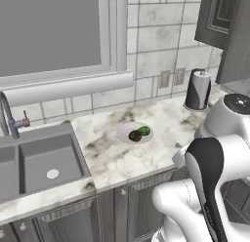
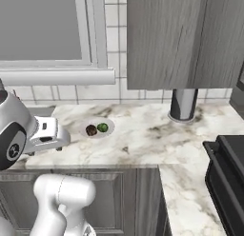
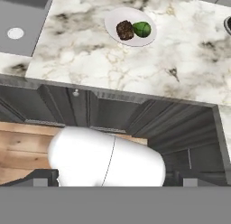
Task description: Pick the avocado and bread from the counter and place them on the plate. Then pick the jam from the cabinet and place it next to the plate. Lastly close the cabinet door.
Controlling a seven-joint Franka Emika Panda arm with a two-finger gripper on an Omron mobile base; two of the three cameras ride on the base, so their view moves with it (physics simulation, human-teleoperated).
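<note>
Green avocado (image 3: 142,29) and bread (image 3: 125,30) lie on plate (image 3: 149,38); jam's glass probably slippery, grasp its sides; jaws released

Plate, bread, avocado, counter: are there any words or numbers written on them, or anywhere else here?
No words, numbers or signs can be read in these pictures.
The plate, bread and avocado are plain.
The counter carries veins, no writing.
The paper towel roll and wall outlets bear no readable label.
</note>
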